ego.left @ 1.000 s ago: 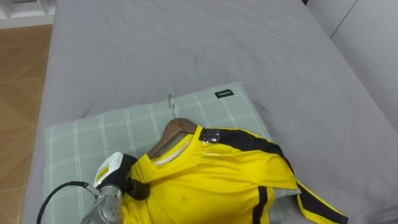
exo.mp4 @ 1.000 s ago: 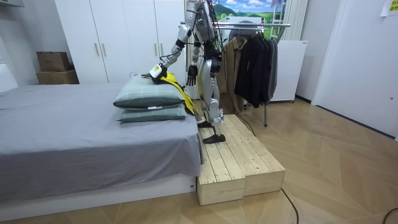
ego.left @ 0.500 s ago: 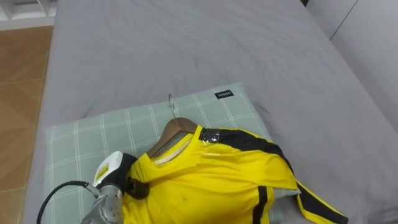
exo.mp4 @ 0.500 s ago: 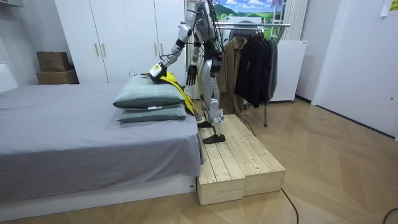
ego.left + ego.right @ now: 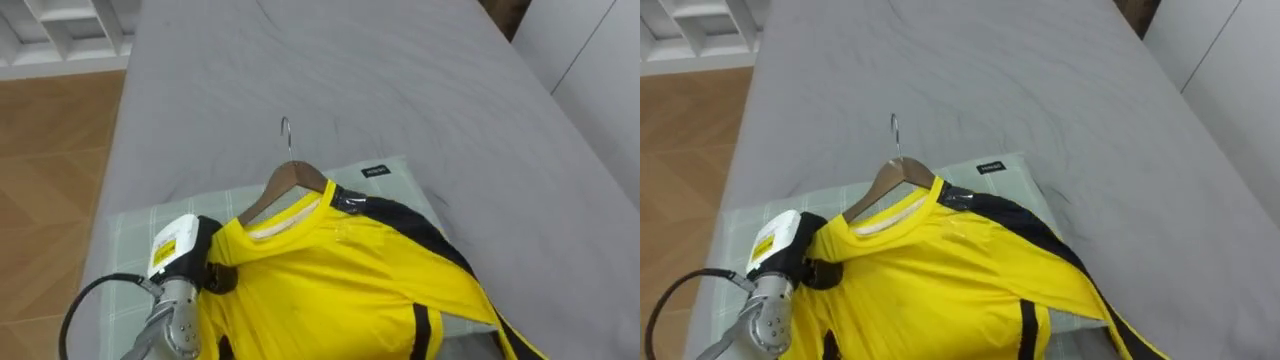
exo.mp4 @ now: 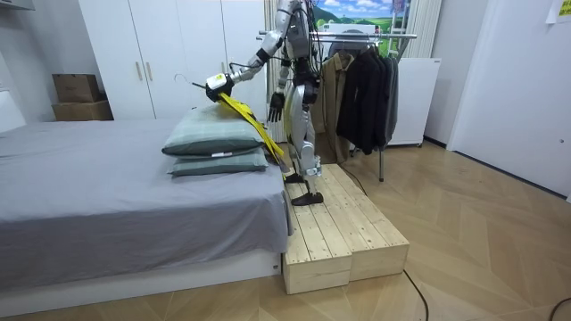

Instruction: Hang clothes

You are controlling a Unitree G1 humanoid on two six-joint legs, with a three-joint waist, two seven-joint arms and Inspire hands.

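Note:
A yellow shirt point(image 5: 340, 280) with black stripes hangs on a wooden hanger point(image 5: 290, 180) whose metal hook point(image 5: 287, 135) points away from me. My left hand point(image 5: 215, 275) is shut on the hanger's left end, through the shirt's shoulder. In the room view the left hand point(image 6: 217, 85) holds the hanger up above two stacked green checked pillows point(image 6: 214, 143), and the shirt point(image 6: 250, 125) trails down over their edge. My right hand point(image 6: 276, 107) hangs open at my side. I stand on a wooden platform point(image 6: 343, 232) at the bed's end.
The grey bed point(image 5: 400, 80) stretches ahead, with the pillow point(image 5: 125, 235) under the shirt. Behind me stands a clothes rack point(image 6: 366, 36) with several dark coats point(image 6: 366, 89). White wardrobes point(image 6: 169, 45) and cardboard boxes point(image 6: 78, 94) line the far wall.
My left arm has lifted, raising the hanger and shirt off the pillow. The eye view has shifted as well. The right hand has not moved.

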